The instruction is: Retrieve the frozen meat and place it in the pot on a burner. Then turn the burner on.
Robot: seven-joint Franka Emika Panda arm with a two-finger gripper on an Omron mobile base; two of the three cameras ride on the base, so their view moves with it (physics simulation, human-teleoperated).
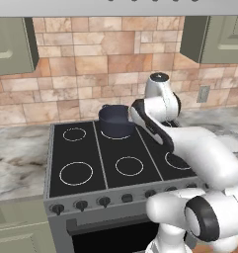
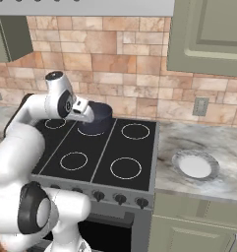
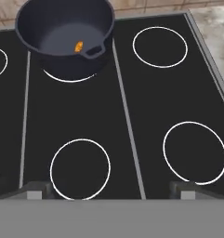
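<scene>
The dark navy pot (image 3: 62, 32) stands on the back middle burner (image 3: 69, 79), whose white ring peeks out under its front edge. A small orange piece (image 3: 79, 46) lies on the pot's floor near one handle; it is too small to tell whether it is the frozen meat. My gripper (image 3: 108, 190) hangs open above the middle of the cooktop, in front of the pot, with nothing between its fingertips (image 3: 35, 189). The pot (image 1: 116, 121) also appears left of my wrist, and from the other side the pot (image 2: 101, 114) sits partly behind my hand.
The black glass cooktop (image 1: 91, 148) carries several other white rings. A row of knobs (image 1: 81, 204) runs along the stove front. A white plate (image 2: 195, 165) rests on the marble counter to the right. A tiled wall rises behind the stove, with cabinets above.
</scene>
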